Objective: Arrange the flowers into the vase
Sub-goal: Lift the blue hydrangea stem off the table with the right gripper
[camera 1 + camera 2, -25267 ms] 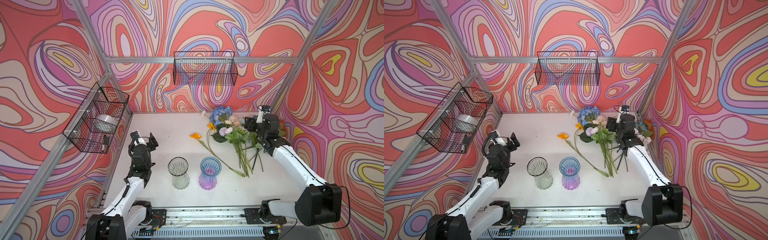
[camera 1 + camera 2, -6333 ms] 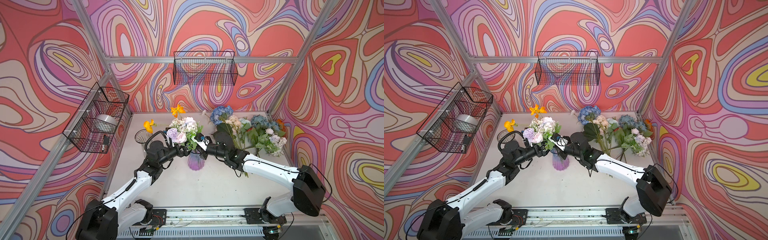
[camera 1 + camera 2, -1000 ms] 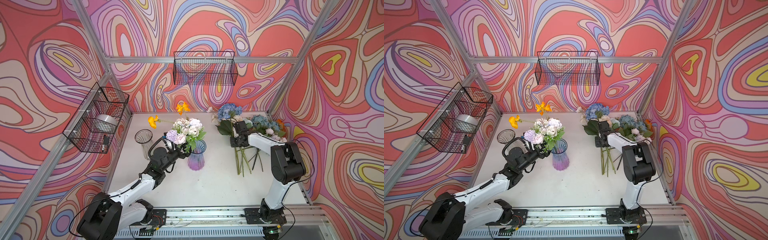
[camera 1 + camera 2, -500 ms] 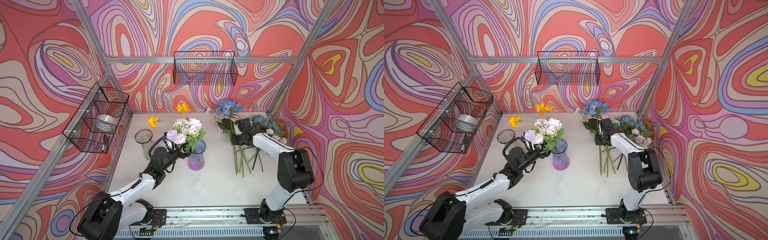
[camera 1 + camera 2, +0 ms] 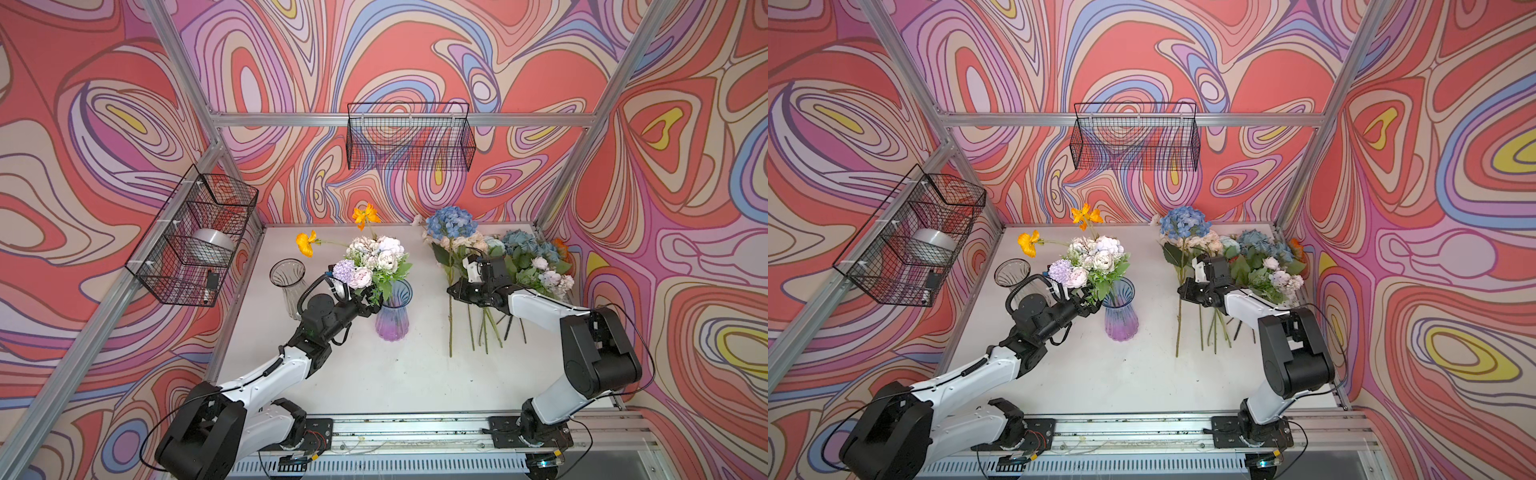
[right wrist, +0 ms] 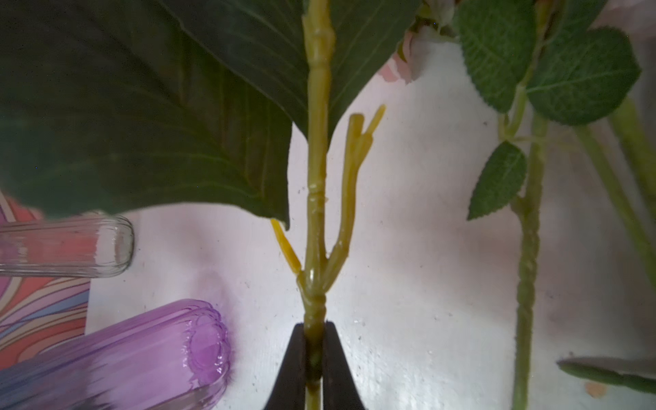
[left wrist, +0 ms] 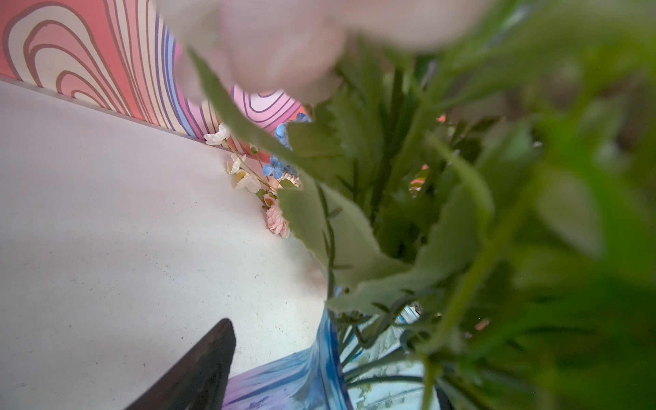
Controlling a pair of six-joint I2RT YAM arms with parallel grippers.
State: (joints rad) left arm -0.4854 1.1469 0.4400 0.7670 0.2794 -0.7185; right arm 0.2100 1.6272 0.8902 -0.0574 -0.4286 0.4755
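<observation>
Stem of blue artificial hydrangea flower (image 5: 452, 222) pinched between right fingers (image 6: 293, 369), bloom toward back wall, beside loose pile of teal, pink and white flowers (image 5: 534, 262) lying at right of white tabletop (image 5: 374, 382). Blue-to-purple ribbed glass vase (image 5: 392, 318) stands mid-tabletop, holding cream-lilac-pink bunch (image 5: 376, 257) plus two orange poppies (image 5: 365, 215). Left fingers (image 7: 198, 372) at vase rim under leaves; only one visible, spread or gripping cannot tell. Clear ribbed glass vase (image 5: 287, 276) stands just left of it, upright.
</observation>
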